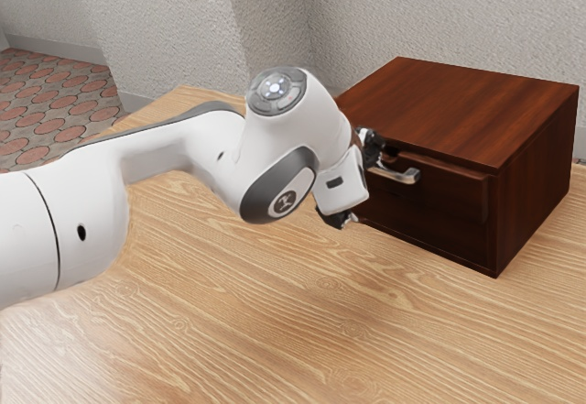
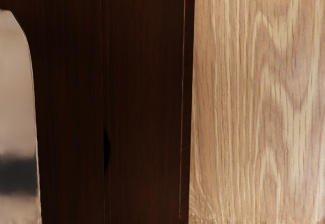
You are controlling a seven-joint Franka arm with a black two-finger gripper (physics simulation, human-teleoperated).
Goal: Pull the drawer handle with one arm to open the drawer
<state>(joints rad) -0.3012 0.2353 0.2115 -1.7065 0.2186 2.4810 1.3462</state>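
Dark red-brown wooden cabinet (image 1: 458,102) stands at the far edge of the pale oak-grained table (image 1: 275,331), its drawer front (image 1: 449,193) carrying a silver metal bar handle (image 1: 403,175) across its upper part. The white arm's black two-finger gripper (image 1: 374,149) sits at the handle's end nearer the arm. The white hand hides most of it, so its grip cannot be told.
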